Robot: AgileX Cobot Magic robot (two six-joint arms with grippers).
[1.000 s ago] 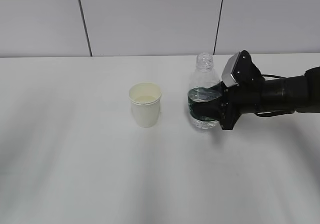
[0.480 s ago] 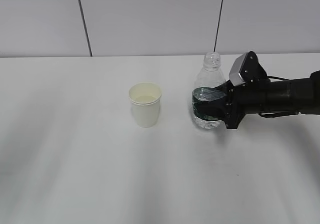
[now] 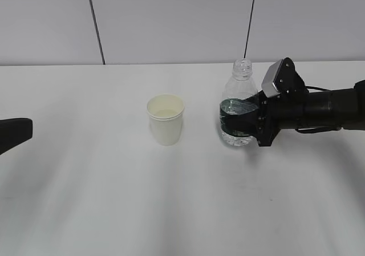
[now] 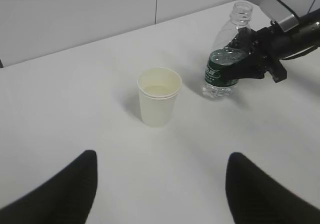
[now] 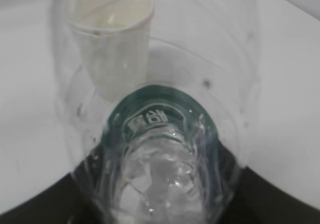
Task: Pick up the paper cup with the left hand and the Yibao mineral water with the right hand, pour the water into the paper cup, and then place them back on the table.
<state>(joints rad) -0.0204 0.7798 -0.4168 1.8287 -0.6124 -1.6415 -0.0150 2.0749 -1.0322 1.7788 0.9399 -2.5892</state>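
Yibao mineral water [image 3: 236, 116], upright, clasped at its label by the right gripper [image 3: 246, 121]; paper cup [image 3: 166, 119] mid-counter [image 3: 171, 210], ahead of the released left gripper [image 4: 160, 184].

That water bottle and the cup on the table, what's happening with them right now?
The right hand has its fingers closed around the green label band of the Yibao mineral water, which is upright and uncapped, at or just above the white table. The paper cup stands by itself to the bottle's left, with nothing touching it. The left hand is open and well short of the cup, only its tip showing at the left edge of the exterior view. No pouring is going on.
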